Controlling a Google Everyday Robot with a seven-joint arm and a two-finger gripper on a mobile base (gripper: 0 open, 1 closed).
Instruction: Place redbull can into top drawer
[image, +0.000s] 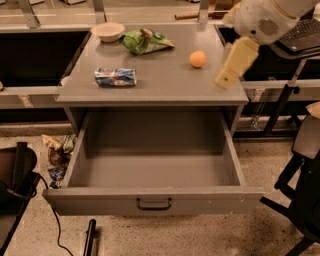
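Note:
The redbull can (116, 77) lies on its side on the left part of the grey cabinet top (165, 85). The top drawer (155, 172) is pulled out wide below it, with nothing inside; its dark bar handle (154, 203) is at the middle of the front panel. My gripper (225, 79) is at the end of the cream arm, hanging over the right edge of the cabinet top, just right of and below the orange ball (198, 59). It is far right of the can and holds nothing that shows.
A green snack bag (145, 40) and a pale bowl (108, 31) sit at the back of the top. Dark recesses flank the cabinet. A black chair (305, 190) stands at the right; a dark bag (17, 175) and litter (57, 155) lie at the left.

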